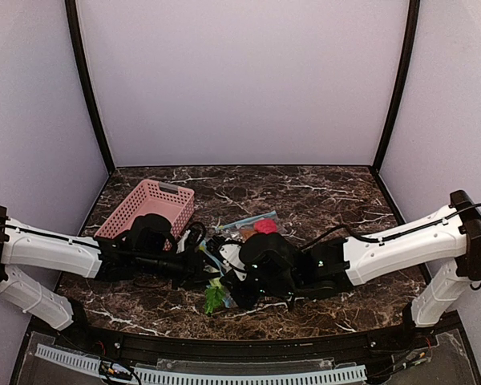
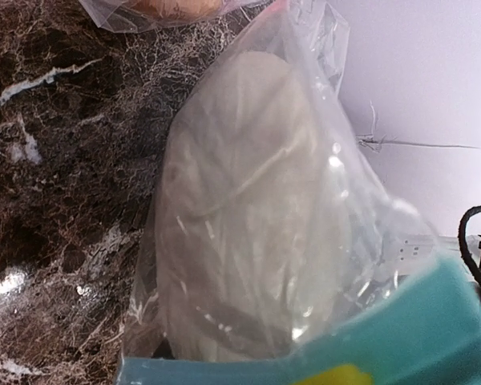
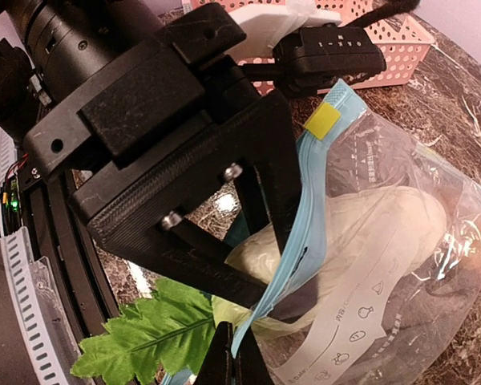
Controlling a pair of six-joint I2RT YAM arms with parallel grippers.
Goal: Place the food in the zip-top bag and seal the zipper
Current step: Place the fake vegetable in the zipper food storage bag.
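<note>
Step in hand: loading is partly done; I have both arms at the mouth of the zip-top bag (image 3: 433, 265), which is not sealed.
Right gripper (image 3: 228, 361): clenched, pinching the low end of the blue zipper strip (image 3: 305, 208).
Left gripper (image 1: 208, 261): its fingers lie along the same strip higher up. I can't tell whether they are clamped on it or only resting against it.
In the bag: whitish oblong piece (image 3: 377, 228), lying behind the plastic. The bun (image 2: 172, 6) and red ball (image 1: 264, 226) look to be under plastic too.
Still out: the whitish piece's green leafy end (image 3: 144, 341), sticking out through the bag's mouth.
Yellow tab (image 3: 322, 120): sits at the upper end of the strip.
Next move, my read: free one gripper without letting the mouth collapse, push the leafy end in, then run the zipper closed.
</note>
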